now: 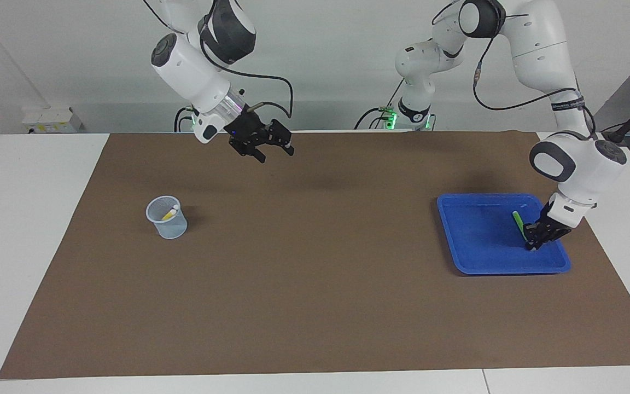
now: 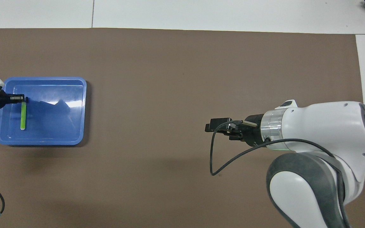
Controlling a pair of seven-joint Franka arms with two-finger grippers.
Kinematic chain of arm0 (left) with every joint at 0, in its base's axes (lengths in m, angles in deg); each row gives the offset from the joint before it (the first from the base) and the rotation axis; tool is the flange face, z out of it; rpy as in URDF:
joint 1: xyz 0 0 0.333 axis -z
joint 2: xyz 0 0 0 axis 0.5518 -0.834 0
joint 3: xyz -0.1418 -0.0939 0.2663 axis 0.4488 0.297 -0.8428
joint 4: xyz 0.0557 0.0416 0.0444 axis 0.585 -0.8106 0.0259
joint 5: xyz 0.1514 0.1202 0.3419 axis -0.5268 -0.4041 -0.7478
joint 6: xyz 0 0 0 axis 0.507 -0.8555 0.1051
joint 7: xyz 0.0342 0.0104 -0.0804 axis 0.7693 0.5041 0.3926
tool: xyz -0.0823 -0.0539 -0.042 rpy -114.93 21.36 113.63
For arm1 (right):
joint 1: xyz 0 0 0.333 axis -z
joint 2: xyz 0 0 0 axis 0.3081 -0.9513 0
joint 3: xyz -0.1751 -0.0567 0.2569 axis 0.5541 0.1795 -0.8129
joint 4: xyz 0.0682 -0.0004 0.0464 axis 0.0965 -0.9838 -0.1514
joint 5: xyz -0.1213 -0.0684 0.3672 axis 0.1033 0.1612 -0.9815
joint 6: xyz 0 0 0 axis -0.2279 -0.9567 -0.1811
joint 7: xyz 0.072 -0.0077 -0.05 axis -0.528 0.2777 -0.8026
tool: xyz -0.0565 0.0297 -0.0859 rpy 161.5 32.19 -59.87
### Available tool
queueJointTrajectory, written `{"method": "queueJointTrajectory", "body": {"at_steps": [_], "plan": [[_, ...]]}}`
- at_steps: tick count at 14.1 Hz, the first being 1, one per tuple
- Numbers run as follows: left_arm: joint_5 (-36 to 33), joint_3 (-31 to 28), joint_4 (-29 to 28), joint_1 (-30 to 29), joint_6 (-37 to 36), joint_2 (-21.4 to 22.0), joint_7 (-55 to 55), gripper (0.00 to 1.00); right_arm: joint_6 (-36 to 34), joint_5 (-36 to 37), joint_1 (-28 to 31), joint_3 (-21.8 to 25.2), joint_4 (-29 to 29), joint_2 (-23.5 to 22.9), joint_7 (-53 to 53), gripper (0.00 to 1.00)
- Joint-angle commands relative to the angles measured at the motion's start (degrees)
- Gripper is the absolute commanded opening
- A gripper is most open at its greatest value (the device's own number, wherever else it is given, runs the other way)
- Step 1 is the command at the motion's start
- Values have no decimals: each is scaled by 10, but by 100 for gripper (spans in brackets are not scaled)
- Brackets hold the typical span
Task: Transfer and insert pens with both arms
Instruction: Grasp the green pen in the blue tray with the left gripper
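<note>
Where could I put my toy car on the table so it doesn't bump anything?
The brown mat is bare between the mesh cup and the blue tray. The tray is crowded: the left gripper holds the green pen there. The right gripper hangs open over the mat.

Left claw (image 2: pixel 24 99) grips the green pen (image 2: pixel 22 116) over the blue tray (image 2: pixel 74 110).

Both arms are glossy white with rounded links and dark grey joint caps. The right arm (image 1: pixel 194 65) has a silver wrist ring and a black cable looping beside it. Its black gripper (image 1: pixel 271 146) is angular. The left arm (image 1: pixel 572 158) carries a black cable and a lettered band.
</note>
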Motion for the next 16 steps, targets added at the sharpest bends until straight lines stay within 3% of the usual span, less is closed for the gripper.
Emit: {"method": "queueJointTrajectory", "body": {"at_steps": [1,8,16], "plan": [[10,-4,27,8,-46,3,35,0,20,-19,-6,-1,-9,3,8,100],[9,-6,40,37,-155,80,203,0,20,-19,-6,-1,-9,3,9,100],[4,-2,46,60,-224,165,502,0,21,-19,-6,-1,-10,3,9,100]]}}
